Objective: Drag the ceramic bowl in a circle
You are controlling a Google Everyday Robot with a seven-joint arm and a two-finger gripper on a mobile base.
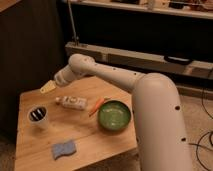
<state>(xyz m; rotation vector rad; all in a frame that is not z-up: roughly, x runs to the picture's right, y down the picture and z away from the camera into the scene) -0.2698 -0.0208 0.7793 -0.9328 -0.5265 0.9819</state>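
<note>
The ceramic bowl [115, 115] is a round, shallow, glossy green dish with a darker rim. It sits on the wooden table [30, 155] toward its right side. My white arm [112, 74] reaches from the right across the back of the table. My gripper [48, 87] hangs above the table's back left part, well to the left of the bowl and apart from it. Its tip looks pale yellow.
A small white cup [38, 116] with dark contents stands at the left. A white bottle [73, 103] lies on its side in the middle, with an orange carrot-like item [96, 106] beside it. A blue sponge [64, 149] lies near the front edge. Dark shelving stands behind the table.
</note>
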